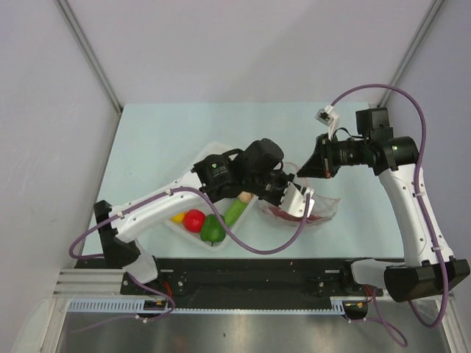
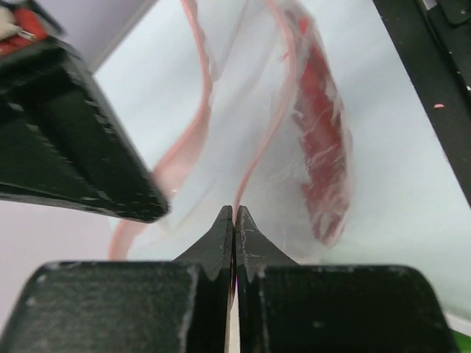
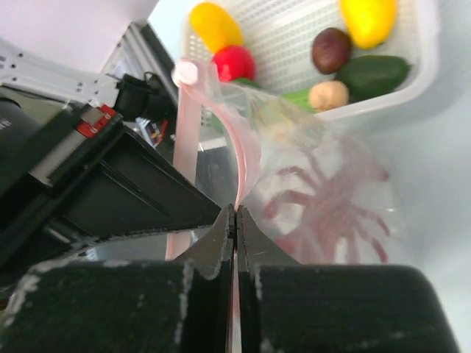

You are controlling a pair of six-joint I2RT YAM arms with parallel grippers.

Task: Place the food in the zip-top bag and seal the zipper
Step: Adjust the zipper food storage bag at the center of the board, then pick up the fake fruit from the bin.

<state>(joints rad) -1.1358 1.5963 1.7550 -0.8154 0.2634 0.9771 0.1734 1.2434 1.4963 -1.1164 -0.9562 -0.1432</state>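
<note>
Left gripper (image 2: 234, 220): tips pinched tight on the zipper (image 2: 274, 125), which runs straight out ahead of them. Second zipper track curves off ahead-left, so the mouth is parted. Right gripper (image 3: 235, 220): also clamped flat on the zipper, facing my left one. Zip-top bag (image 3: 335, 158) sits just past both sets of tips, with the red lobster (image 3: 324, 213) inside, ahead-right of the right tips. Beyond the bag from the right gripper is the white mesh basket (image 3: 430, 44), holding the tomato (image 3: 234, 62), yellow pieces (image 3: 215, 26), plum (image 3: 331, 50), mushroom (image 3: 328, 95) and a dark green piece (image 3: 372, 73).

Robotics lab test cell, plain white walls (image 1: 243, 44), pale table (image 1: 162, 132), metal mounting rail (image 1: 81, 282)
</note>
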